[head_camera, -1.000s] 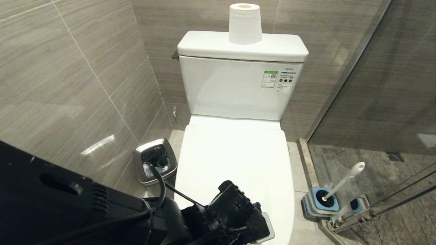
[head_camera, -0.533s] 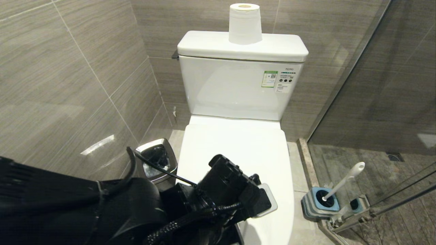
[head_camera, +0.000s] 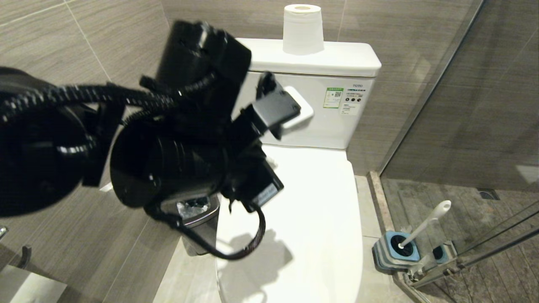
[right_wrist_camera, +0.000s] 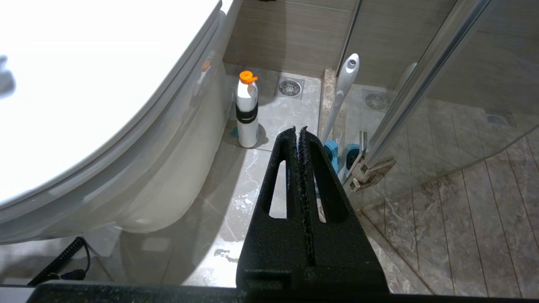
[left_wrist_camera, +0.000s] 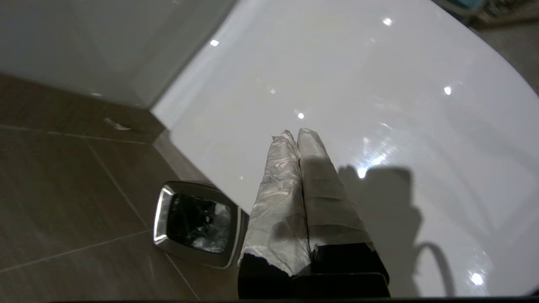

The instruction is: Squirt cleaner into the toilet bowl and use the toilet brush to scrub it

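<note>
Lid (head_camera: 307,202) down over the bowl — that is what we see beneath our left gripper (left_wrist_camera: 297,134), whose taped fingers (left_wrist_camera: 320,185) are pressed together on nothing, hanging above the glossy white surface and throwing a shadow on it. To one side of that gripper, lower down on the floor, stands the steel bin (left_wrist_camera: 196,223), hard against the toilet. In the head view the left arm (head_camera: 177,139) is raised in front of the tank (head_camera: 320,113), with the paper roll (head_camera: 302,29) on top of the tank beyond it. The bowl itself is hidden under the lid.

Our right gripper (right_wrist_camera: 300,134) sits low beside the toilet, clenched and empty. Just past its tips the brush (right_wrist_camera: 343,92) stands in its blue holder (right_wrist_camera: 337,153), handle leaning up — black head hidden inside. Off to the side of the tips, nearer the toilet base, a white bottle (right_wrist_camera: 247,111) with an orange cap stands on the floor.
</note>
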Robot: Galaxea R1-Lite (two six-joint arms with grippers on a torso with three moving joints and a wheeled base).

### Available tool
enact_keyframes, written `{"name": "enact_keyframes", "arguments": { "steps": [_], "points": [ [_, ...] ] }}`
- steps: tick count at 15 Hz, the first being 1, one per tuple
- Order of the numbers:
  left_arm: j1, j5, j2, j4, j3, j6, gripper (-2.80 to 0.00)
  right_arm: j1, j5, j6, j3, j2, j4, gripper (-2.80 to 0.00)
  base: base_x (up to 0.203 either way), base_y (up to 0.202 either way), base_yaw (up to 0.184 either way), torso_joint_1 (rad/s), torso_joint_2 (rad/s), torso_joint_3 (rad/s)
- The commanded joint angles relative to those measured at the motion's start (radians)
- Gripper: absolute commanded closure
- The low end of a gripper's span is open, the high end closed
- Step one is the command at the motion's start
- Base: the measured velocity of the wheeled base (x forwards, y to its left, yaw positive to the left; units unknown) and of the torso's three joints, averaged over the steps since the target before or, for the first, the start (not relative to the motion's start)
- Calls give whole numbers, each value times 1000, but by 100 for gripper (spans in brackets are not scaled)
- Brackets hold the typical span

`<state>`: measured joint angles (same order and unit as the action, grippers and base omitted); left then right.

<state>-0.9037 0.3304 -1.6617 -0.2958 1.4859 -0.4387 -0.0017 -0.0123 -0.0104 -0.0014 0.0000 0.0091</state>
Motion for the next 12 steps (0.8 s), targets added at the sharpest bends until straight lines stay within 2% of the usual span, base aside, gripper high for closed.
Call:
{"name": "enact_keyframes", "arguments": {
  "steps": [1,3,5,8,10,12],
  "points": [
    [130,-9,-31,-13,180,2,0,0,0,0,0,0,0,0,0,0,0,0,0,0],
    [228,-29,-68,-24,324,6,0,0,0,0,0,0,0,0,0,0,0,0,0,0],
    [348,-59,-91,-55,442,37,0,0,0,0,0,0,0,0,0,0,0,0,0,0],
    [520,-134,-37,-103,470,185,0,0,0,0,0,0,0,0,0,0,0,0,0,0],
    [591,-189,40,-157,472,262,0,0,0,0,0,0,0,0,0,0,0,0,0,0],
    [631,-246,120,-202,473,312,0,0,0,0,0,0,0,0,0,0,0,0,0,0]
  ]
}}
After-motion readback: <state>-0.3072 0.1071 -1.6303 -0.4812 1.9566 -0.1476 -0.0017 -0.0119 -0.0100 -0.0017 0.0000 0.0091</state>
